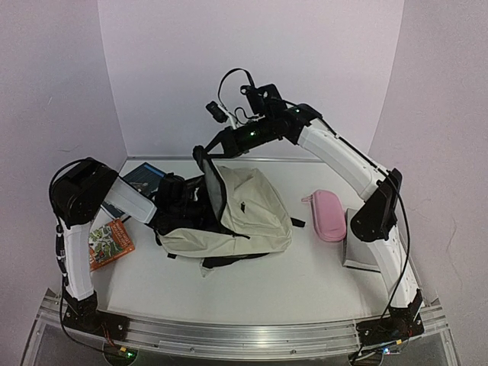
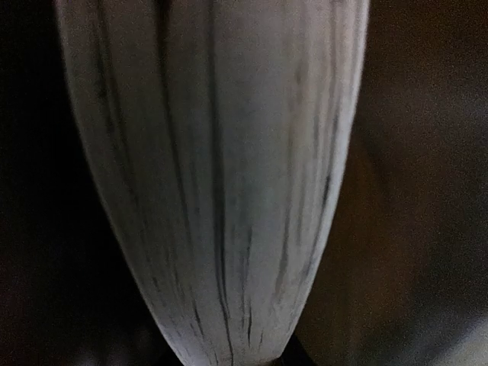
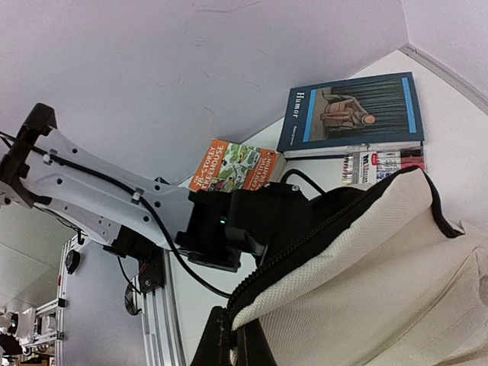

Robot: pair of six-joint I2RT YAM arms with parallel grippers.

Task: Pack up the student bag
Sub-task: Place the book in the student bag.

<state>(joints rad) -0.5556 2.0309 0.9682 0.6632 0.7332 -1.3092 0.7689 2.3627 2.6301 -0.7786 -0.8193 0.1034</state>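
The cream student bag (image 1: pixel 252 210) lies mid-table with its black-zippered mouth toward the left. My right gripper (image 1: pixel 204 152) is shut on the rim of that mouth and holds it up; in the right wrist view the fingers (image 3: pixel 221 343) pinch the cream fabric and zipper edge of the bag (image 3: pixel 396 290). My left gripper reaches into the opening, so only its black wrist (image 1: pixel 177 200) shows. In the left wrist view a pale block with fine dark lines, like a book's page edges (image 2: pixel 221 183), fills the frame in the dark interior and narrows toward the jaws.
A blue book (image 1: pixel 143 177) lies at the back left with a pack of markers (image 3: pixel 381 164) beside it. An orange book (image 1: pixel 110 242) sits by the left arm. A pink pencil case (image 1: pixel 329 215) and a flat grey item (image 1: pixel 358 248) lie to the right.
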